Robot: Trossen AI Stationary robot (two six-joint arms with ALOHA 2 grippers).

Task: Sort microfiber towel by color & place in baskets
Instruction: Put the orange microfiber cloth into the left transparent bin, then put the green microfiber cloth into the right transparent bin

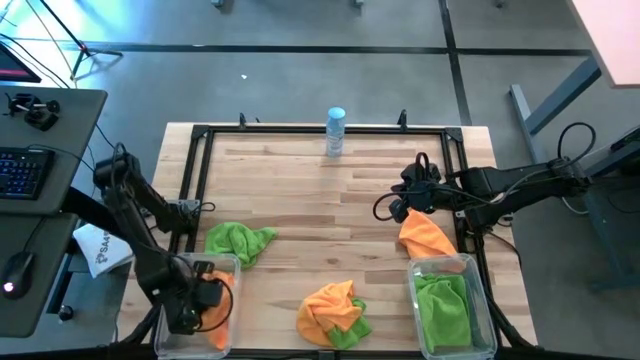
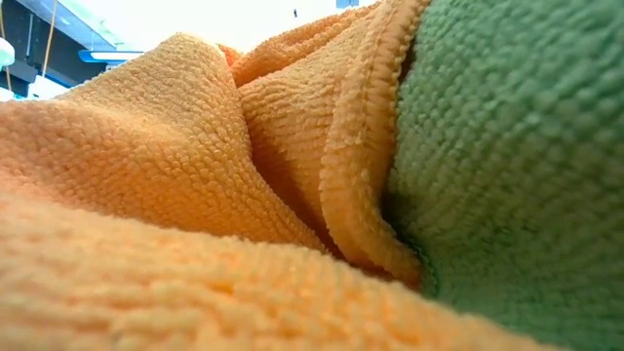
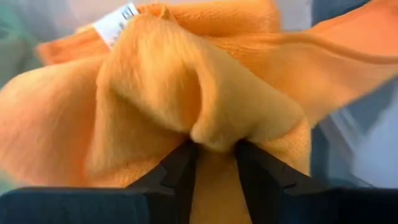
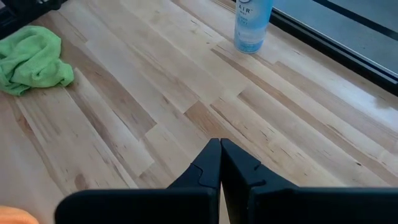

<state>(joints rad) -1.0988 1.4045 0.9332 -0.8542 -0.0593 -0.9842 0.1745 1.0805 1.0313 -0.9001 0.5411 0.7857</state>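
Note:
My left gripper (image 1: pixel 203 296) is over the left clear basket (image 1: pixel 228 262) at the table's near left, part open at an orange towel (image 3: pixel 155 93). My right gripper (image 1: pixel 408 206) is shut and empty above the table's right half (image 4: pixel 219 144). Just near of it an orange towel (image 1: pixel 425 236) lies with its near edge against the right basket (image 1: pixel 482 300), which holds a green towel (image 1: pixel 443 305). A green towel (image 1: pixel 240 240) lies on the table beside the left basket. An orange and green heap (image 1: pixel 335 310) lies at the near edge and fills the low view (image 2: pixel 195 195). My left gripper holds its two fingertips part open at a bunched fold (image 3: pixel 211 138) of the orange towel, coming from above, pointing down into the left basket. The cloth spreads out beyond the fingers, its white label (image 3: pixel 117 23) showing. I cannot tell whether it rests on the basket's bottom.
A white-and-blue bottle (image 1: pixel 335 131) stands at the far middle inside the black metal frame (image 1: pixel 300 130) that rims the wooden table. A desk with a keyboard (image 1: pixel 22 172) stands off the left side. Bare wood lies in the table's middle (image 1: pixel 330 220).

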